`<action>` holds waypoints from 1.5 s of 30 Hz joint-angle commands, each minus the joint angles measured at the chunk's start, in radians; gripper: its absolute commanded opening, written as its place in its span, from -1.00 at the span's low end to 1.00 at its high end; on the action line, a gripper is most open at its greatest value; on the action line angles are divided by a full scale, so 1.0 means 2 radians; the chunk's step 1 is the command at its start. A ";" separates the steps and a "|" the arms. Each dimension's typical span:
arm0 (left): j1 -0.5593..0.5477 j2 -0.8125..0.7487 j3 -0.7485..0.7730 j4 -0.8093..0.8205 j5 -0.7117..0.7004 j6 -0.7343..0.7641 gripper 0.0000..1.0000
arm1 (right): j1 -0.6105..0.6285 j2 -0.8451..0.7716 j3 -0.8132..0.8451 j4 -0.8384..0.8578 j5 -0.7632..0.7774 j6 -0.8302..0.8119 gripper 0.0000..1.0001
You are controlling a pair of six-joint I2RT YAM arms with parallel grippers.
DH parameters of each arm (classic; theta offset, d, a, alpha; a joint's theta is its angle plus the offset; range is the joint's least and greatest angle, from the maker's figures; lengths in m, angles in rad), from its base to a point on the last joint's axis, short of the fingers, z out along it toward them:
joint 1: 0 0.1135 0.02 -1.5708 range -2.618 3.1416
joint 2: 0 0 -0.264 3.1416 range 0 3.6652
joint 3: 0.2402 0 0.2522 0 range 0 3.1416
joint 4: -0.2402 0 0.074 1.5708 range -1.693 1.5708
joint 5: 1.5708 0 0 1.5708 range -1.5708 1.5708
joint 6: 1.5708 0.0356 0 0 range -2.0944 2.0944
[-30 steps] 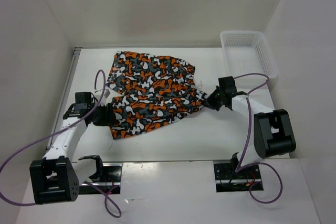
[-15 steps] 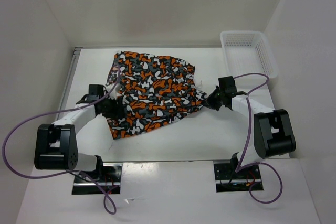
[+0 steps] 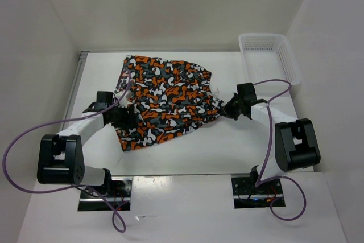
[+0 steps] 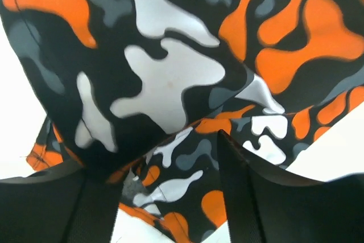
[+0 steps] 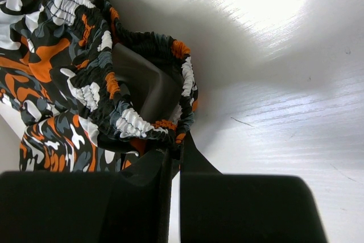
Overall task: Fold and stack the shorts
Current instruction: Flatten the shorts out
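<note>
The shorts (image 3: 168, 98), in orange, white, grey and black camouflage, lie spread on the white table (image 3: 227, 146) in the top view. My left gripper (image 3: 122, 116) is at their left edge. In the left wrist view its jaws (image 4: 153, 160) stand open, with a fold of the shorts (image 4: 170, 72) lying loose between and beyond the black fingers (image 4: 256, 197). My right gripper (image 3: 226, 110) is at the right edge. In the right wrist view it (image 5: 176, 143) is shut on the gathered elastic waistband (image 5: 131, 120).
A white mesh basket (image 3: 267, 55) stands at the back right corner of the table. White walls close in the left, back and right sides. Purple cables loop from both arms over the near table edge.
My left arm has swung and its gripper has moved a little up and right onto the shorts' left edge, its jaws wider. The right gripper and the shorts have stayed put.
</note>
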 commanded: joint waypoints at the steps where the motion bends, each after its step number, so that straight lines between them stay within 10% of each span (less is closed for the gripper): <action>1: -0.002 -0.015 -0.003 -0.023 0.001 0.001 0.41 | -0.002 0.002 0.022 0.016 -0.001 -0.003 -1.00; 12: -0.002 -0.035 -0.059 0.005 -0.016 0.001 0.27 | -0.002 0.006 0.026 0.016 -0.001 -0.003 -1.00; 17: -0.002 -0.041 -0.064 0.011 0.000 0.001 -0.07 | -0.002 0.006 0.026 0.016 -0.001 -0.003 -1.00; 22: -0.002 -0.071 -0.059 -0.024 0.004 0.001 -0.92 | -0.002 0.006 0.026 0.011 -0.001 -0.003 -1.00; 25: -0.002 -0.097 -0.020 -0.066 0.013 0.001 -1.00 | -0.002 0.006 0.035 0.006 -0.001 -0.003 -1.00; 34: 0.045 -0.086 0.170 -0.029 0.124 0.001 -1.00 | -0.007 0.045 0.188 -0.059 0.005 -0.062 -1.00; 40: 0.076 0.109 0.387 0.033 0.211 0.001 -1.00 | -0.025 0.191 0.518 -0.142 -0.050 -0.088 -1.00; 45: 0.146 0.129 0.589 0.041 0.257 0.001 -1.00 | -0.040 0.213 0.693 -0.185 -0.038 -0.082 -1.00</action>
